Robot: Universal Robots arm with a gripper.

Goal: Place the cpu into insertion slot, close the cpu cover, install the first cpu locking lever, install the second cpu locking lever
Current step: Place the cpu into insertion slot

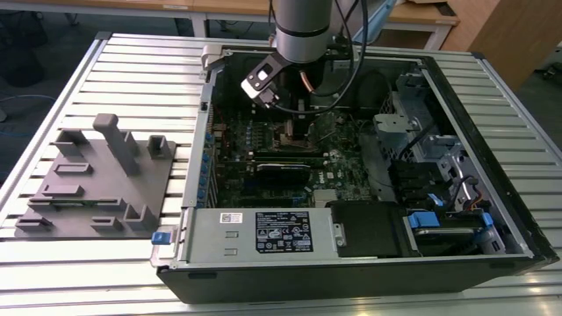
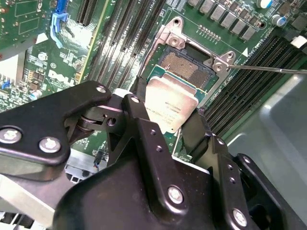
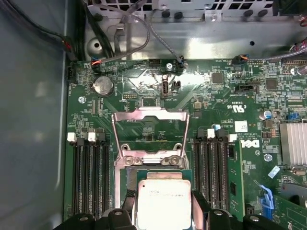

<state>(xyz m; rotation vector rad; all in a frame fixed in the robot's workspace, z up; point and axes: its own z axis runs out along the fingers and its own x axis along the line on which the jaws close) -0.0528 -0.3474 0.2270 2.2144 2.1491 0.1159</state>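
My gripper [image 2: 169, 103] is shut on the cpu [image 2: 171, 106], a pale silvery square chip held by two opposite edges between the black fingers [image 2: 140, 93]. The chip hangs just above the insertion slot [image 2: 184, 67], covering part of it; the slot's dark pin field shows past the chip's far edge. In the first wrist view the cpu [image 3: 163, 201] sits over the slot, and the cpu cover [image 3: 149, 115] is swung open, away from the socket. A thin metal lever rod [image 2: 268, 68] sticks out beside the socket. In the exterior view the gripper [image 1: 297, 108] reaches down into the open computer case over the socket [image 1: 294, 135].
Long black memory slots [image 3: 88, 177] flank the socket on both sides. A white-labelled power supply box [image 1: 263, 234] lies along the case's near side, with drive cages [image 1: 422, 131] at the exterior view's right. A grey fixture plate [image 1: 97, 181] stands on the slatted table at the exterior view's left.
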